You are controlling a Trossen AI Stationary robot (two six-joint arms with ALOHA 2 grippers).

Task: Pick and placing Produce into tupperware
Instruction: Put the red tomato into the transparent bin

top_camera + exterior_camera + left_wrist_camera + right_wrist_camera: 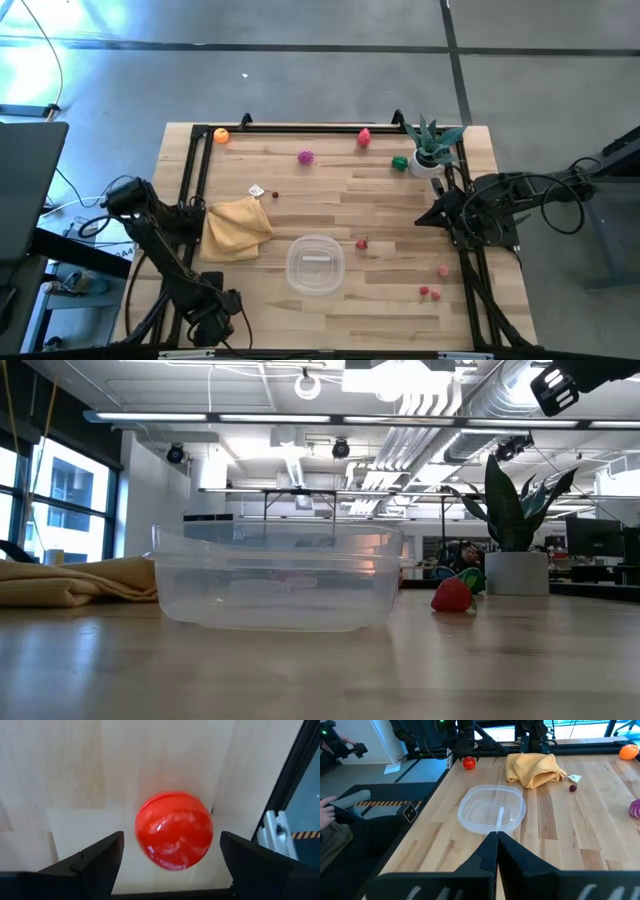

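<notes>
**High view: container empty, every piece of produce out on the desk**

High view puts the tupperware (315,265) near the front middle of the desk (380,190), with nothing inside it; the low view confirms a bare, see-through tub; so by my reading no piece has been placed yet and the whole job remains.

Left gripper (170,852) sits at the front left corner of the desk, jaws spread wide on either side of a glossy red ball (173,831); the ball lies on the wood between the fingers, apparently not clamped; a grasp looks like the step in hand.

Right gripper (496,851) waits at the right edge of the desk, jaws pressed together on nothing, facing the tub.

Scattered produce: an orange piece (221,136) at the far left corner; a magenta piece (305,156) and a red-pink piece (364,138) along the far side; a green piece (400,163) beside the potted plant (432,148); a strawberry (361,243) just right of the tub; a pink piece (443,270) and small red pieces (429,293) near the right front; the yellow cloth (237,229) lies left of the tub.
</notes>
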